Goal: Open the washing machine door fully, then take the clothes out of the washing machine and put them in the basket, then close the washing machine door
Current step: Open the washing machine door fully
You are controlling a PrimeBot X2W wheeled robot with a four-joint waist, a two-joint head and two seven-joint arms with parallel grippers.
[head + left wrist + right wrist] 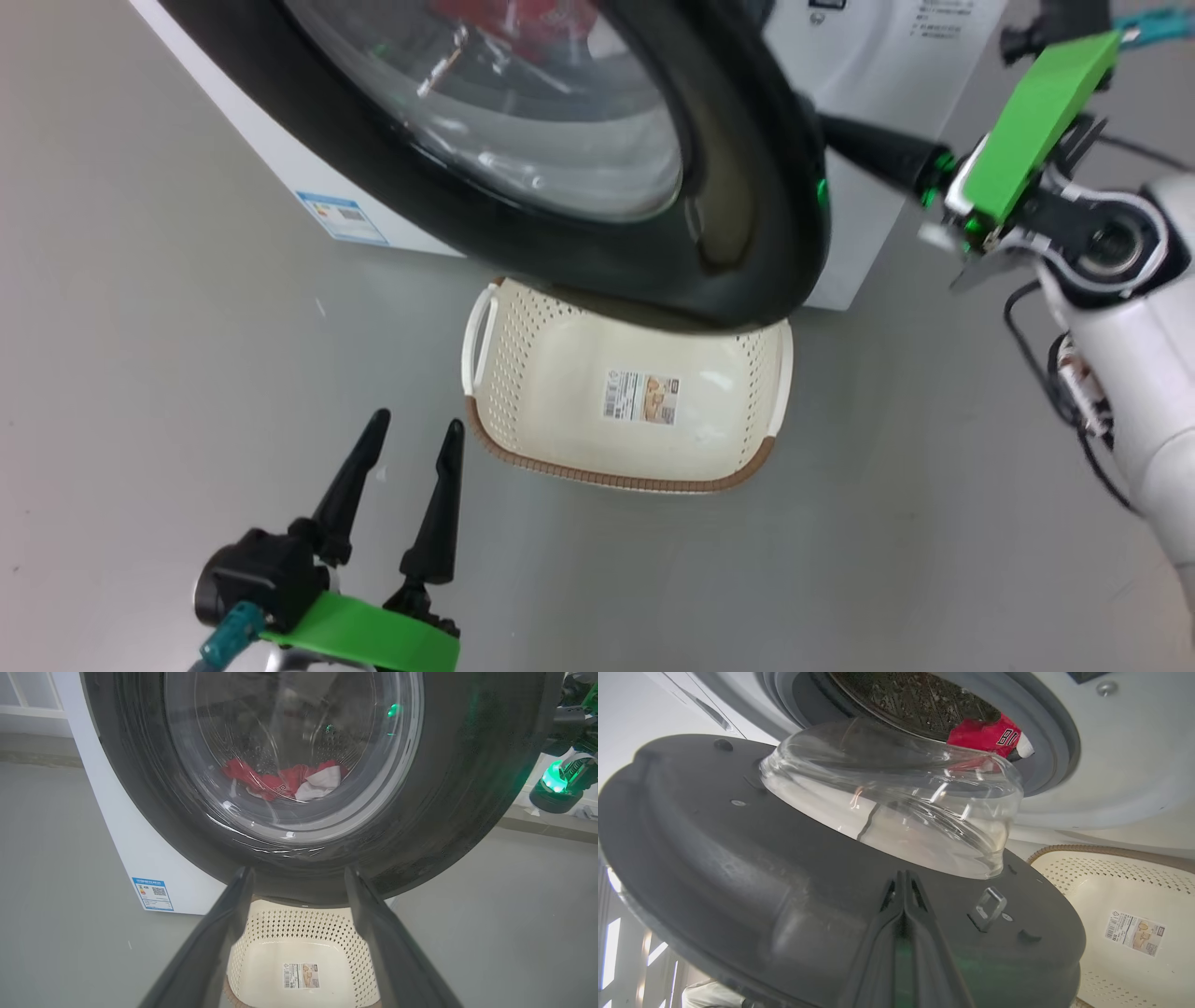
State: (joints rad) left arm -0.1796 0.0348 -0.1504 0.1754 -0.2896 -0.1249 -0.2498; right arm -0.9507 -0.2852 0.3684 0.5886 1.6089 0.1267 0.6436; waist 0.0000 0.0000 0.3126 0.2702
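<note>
The washing machine door point(747, 187), a black rim around bulging glass, stands partly open from the white washing machine point(878, 56) and overhangs the far end of the cream basket point(560, 392) on the floor. Red and white clothes point(985, 735) lie in the steel drum and show through the glass point(280, 781). My right gripper point(904, 875) is shut, its tips resting against the door's dark inner face point(738, 868) just below the glass bulge; from the head it reaches behind the rim point(831, 126). My left gripper point(415, 425) is open and holds nothing, left of the basket's near corner.
Grey floor point(140, 327) spreads to the left and in front of the basket. A blue label point(341, 217) marks the machine's lower corner. My right forearm point(1148, 392) with its cables stands at the right, beside the machine.
</note>
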